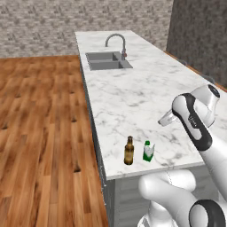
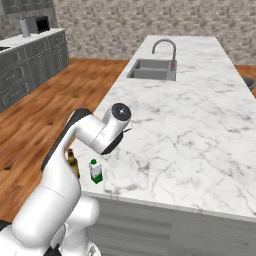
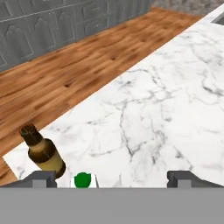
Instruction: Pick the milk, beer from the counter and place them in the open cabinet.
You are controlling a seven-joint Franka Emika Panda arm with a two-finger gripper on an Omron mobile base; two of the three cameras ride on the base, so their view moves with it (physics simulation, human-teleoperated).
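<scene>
The milk [image 1: 148, 151], a small white carton with a green base and cap, stands near the front edge of the marble counter [image 1: 133, 97]. The brown beer [image 1: 129, 150] bottle stands just left of it, a small gap between them. Both also show at the counter's near corner, the milk [image 2: 95, 171] beside the beer [image 2: 73, 162], which my arm partly hides. My gripper [image 1: 162, 121] hovers above the counter, behind and to the right of the carton. In the hand view the gripper [image 3: 113, 179] is open and empty, with the milk's green cap [image 3: 82, 179] and the beer [image 3: 41, 151] low on the left. The open cabinet is out of view.
A steel sink [image 1: 107, 60] with a curved faucet [image 1: 116, 41] lies far along the counter. Wood floor [image 1: 44, 133] runs to the left. Grey panelled units [image 2: 30, 60] with small appliances on top line the far left wall. A dark stool edge [image 2: 250, 82] shows at the right.
</scene>
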